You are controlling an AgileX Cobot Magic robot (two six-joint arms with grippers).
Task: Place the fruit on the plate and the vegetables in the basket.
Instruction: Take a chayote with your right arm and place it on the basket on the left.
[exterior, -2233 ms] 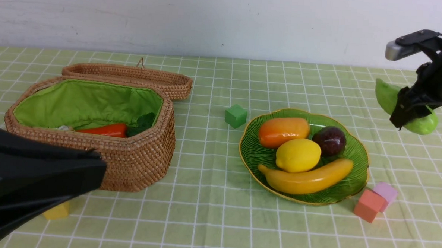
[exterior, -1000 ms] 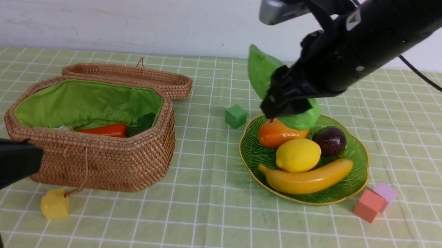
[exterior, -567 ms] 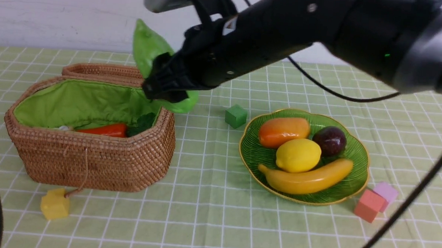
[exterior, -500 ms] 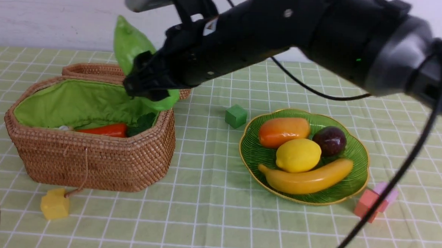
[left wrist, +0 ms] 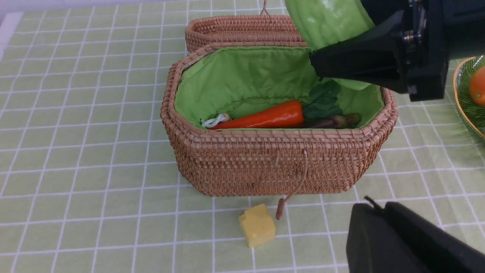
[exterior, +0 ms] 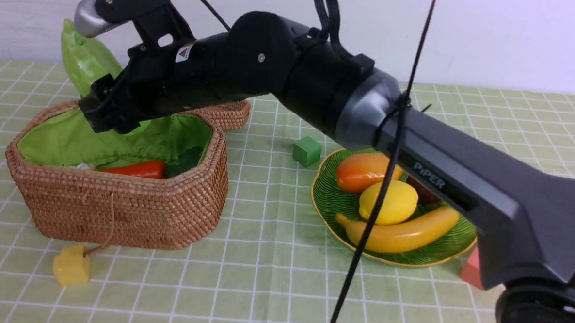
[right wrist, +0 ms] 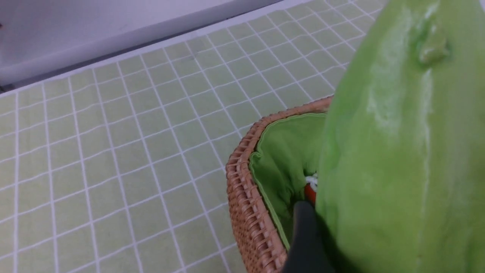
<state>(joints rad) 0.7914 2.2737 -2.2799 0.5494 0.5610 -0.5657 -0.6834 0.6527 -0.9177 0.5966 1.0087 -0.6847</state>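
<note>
The right arm, marked "PIPER", crosses in front of the plate [exterior: 332, 202] and hides most of the purple ball there, while the aubergine [left wrist: 329, 122] in the basket [exterior: 120, 207] shows only as a dark sliver beside the carrot [exterior: 134, 168], hard to make out. The right fingers [exterior: 107, 112] grip the gourd [exterior: 85, 60] above the basket's open top, its tip rising past them. The left fingers [left wrist: 382, 231] sit closed in front of the basket, high above the desk [exterior: 262, 286], holding nothing.
</note>
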